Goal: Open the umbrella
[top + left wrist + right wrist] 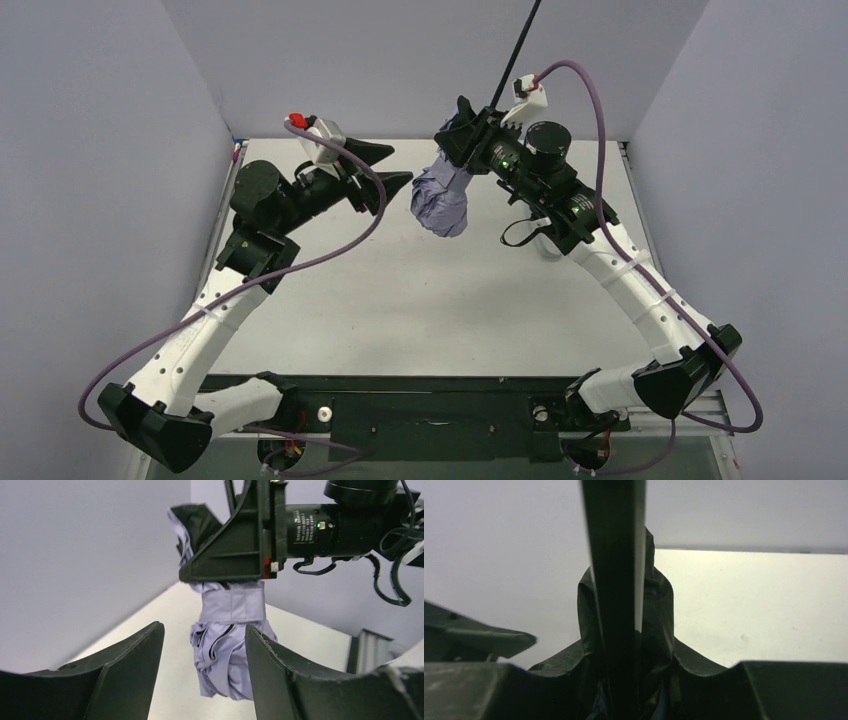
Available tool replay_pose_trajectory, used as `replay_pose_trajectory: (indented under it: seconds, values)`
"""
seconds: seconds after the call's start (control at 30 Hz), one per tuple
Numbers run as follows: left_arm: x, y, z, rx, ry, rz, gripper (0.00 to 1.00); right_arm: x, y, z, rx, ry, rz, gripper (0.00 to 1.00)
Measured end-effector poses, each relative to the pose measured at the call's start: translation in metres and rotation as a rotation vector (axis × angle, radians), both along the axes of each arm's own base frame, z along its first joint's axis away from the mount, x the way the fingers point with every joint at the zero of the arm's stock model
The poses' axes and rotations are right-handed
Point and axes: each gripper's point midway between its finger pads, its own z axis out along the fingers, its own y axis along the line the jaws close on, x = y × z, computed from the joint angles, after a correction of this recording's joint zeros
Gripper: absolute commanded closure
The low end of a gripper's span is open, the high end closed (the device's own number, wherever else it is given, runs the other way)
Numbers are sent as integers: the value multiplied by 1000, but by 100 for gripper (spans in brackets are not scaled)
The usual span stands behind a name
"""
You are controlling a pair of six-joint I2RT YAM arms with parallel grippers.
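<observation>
Dark fingers of the left gripper are shown spread apart with nothing gripped, and the umbrella is seen just ahead of their tips, its folded lavender canopy bound by a strap and hung below the right gripper. The umbrella is clamped by the right gripper at the top of that bundle, jaws closed upon it, and the thin black shaft is seen standing above the gripper, passed between its fingers.
</observation>
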Motion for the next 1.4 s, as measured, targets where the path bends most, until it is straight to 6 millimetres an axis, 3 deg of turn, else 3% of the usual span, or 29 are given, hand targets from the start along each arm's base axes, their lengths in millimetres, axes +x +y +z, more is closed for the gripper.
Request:
replay_pose_trajectory:
  seconds: [0.03,0.13,0.27,0.5,0.57,0.67,0.83,1.03,1.17,1.4]
  values:
    - [-8,-1,9,50,-125,52,43,3,-2,-15,-34,42,-50,100]
    - [-16,-13,9,105,-206,52,43,2,-2,-23,-51,65,-73,100]
    - [-25,-37,-8,207,-275,36,45,-1,2,-29,-65,82,-87,100]
    - [-12,-51,-29,310,-279,56,52,-6,8,-32,-79,82,-84,100]
    - [-11,-54,-30,319,-284,58,60,-6,8,-35,-87,85,-87,100]
    - [-11,-56,-30,326,-287,61,80,-5,8,-41,-97,90,-91,100]
    - [-10,-57,-34,333,-267,60,100,-4,9,-51,-120,94,-88,100]
    - [-12,-56,-39,340,-229,43,100,-5,10,-54,-132,89,-72,100]
    - [-12,-54,-40,337,-215,35,81,-4,8,-54,-130,88,-73,100]
    - [-9,-47,-51,372,-166,69,73,-3,8,-51,-119,86,-53,100]
